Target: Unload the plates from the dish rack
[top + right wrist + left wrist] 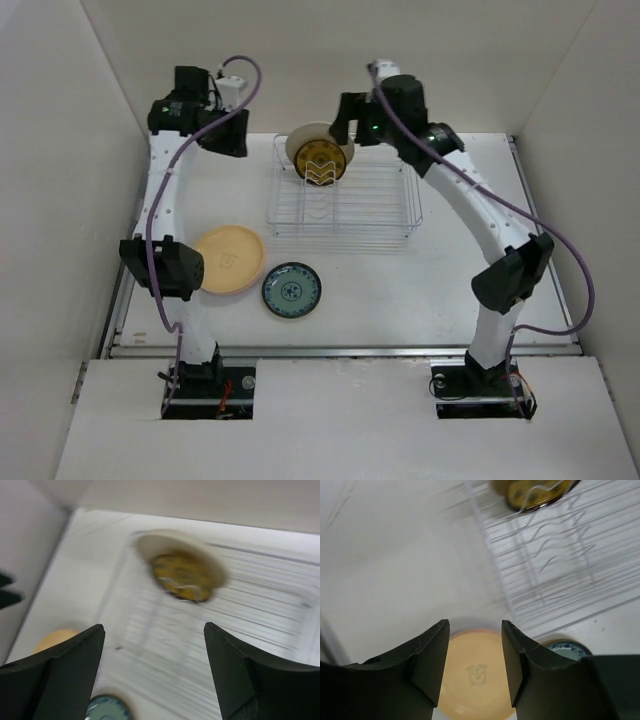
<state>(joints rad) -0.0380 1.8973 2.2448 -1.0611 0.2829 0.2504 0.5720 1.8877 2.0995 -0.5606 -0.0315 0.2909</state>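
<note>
In the overhead view's upper centre, the amber patterned plate and cream plate stand in the dish rack. The tan plate and teal plate lie on the table at lower left. The left gripper is partly open and empty; the right gripper is wide open and empty.

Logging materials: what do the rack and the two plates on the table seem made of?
Rack: thin silvery-white wire, probably coated metal. Tan plate: smooth, fairly matte, ceramic or plastic; cannot tell which. Teal plate: printed pattern, likely glazed ceramic.
</note>
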